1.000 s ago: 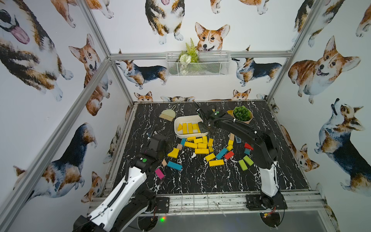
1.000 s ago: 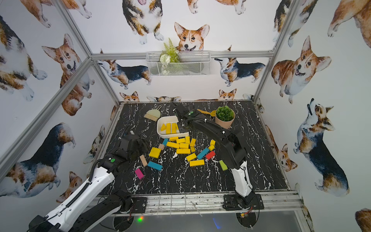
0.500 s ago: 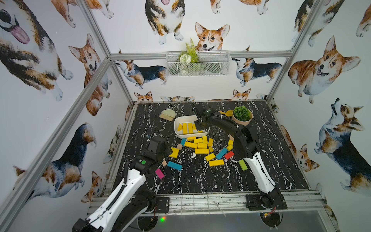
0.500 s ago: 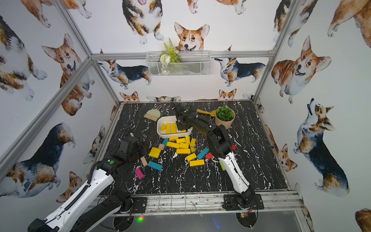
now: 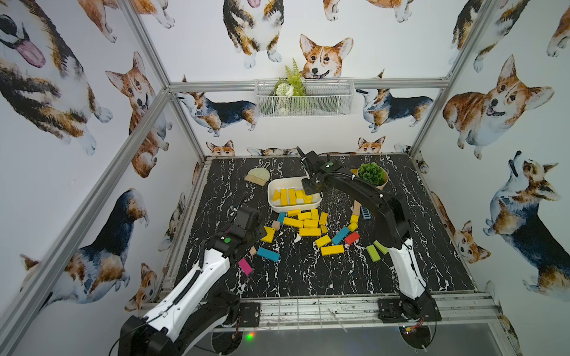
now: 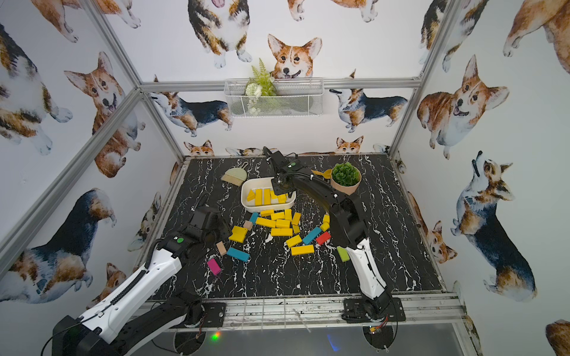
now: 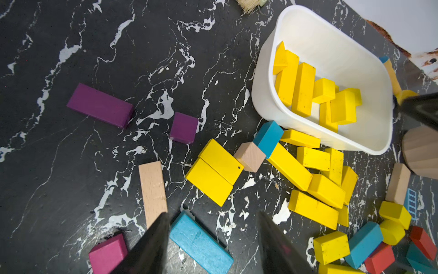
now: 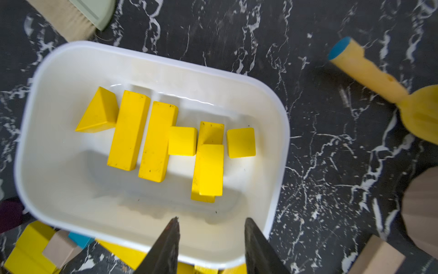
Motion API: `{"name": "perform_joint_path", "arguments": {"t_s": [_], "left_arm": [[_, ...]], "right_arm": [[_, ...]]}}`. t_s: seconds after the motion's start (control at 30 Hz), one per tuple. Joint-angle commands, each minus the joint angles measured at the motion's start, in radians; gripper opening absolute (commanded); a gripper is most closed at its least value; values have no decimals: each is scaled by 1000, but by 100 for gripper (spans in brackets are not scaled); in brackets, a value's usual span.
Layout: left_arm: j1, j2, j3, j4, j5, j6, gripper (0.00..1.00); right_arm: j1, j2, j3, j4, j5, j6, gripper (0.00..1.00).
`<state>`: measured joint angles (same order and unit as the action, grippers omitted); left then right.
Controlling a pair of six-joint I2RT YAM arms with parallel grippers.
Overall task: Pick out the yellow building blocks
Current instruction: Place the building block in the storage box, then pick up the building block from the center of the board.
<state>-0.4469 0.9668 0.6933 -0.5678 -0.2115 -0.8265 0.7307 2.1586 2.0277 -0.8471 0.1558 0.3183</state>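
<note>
Several yellow building blocks [image 8: 129, 130] lie in the white tub [image 8: 166, 57], which shows in both top views [image 5: 271, 188] [image 6: 243, 197]. One short yellow block [image 8: 211, 169] rests on top of a bar there. More yellow blocks [image 5: 305, 220] [image 6: 279, 222] [image 7: 291, 168] are scattered in front of the tub. My right gripper [image 8: 211, 219] hangs over the tub's near right corner, open, with nothing between its fingers. My left gripper [image 7: 212, 213] is open and empty, low over the table beside a flat yellow pair [image 7: 214, 170].
A blue bar [image 7: 201, 242], a wooden bar [image 7: 152, 192] and purple blocks [image 7: 99, 105] lie near my left gripper. Red, blue and green blocks [image 5: 373, 252] sit at the right. A brush [image 5: 257, 176] and a yellow scoop [image 8: 369, 73] stand behind the tub, and a potted plant to its right.
My right gripper's jaws have parted over the tub, and its arm has swung its elbow around. The left arm has hardly moved.
</note>
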Motion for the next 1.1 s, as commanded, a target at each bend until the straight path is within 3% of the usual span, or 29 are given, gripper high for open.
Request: {"name": "perform_joint_path", "arguments": {"t_s": [0.0, 0.23, 0.37, 0.47, 0.6, 1.07], "left_arm": [[2, 29, 9, 25, 2, 13, 62], [6, 114, 33, 67, 23, 41, 62], [10, 146, 65, 75, 8, 72, 62], [17, 165, 89, 89, 0, 91, 62], [25, 185, 116, 98, 4, 104, 62], [29, 103, 71, 101, 33, 87, 62]], "right_arm": [[15, -119, -116, 54, 2, -19, 47], [94, -404, -536, 146, -45, -12, 47], [166, -505, -704, 111, -25, -69, 47], [212, -559, -785, 66, -96, -160, 50], [263, -550, -814, -30, -91, -265, 55], [284, -361, -835, -9, -51, -345, 60]]}}
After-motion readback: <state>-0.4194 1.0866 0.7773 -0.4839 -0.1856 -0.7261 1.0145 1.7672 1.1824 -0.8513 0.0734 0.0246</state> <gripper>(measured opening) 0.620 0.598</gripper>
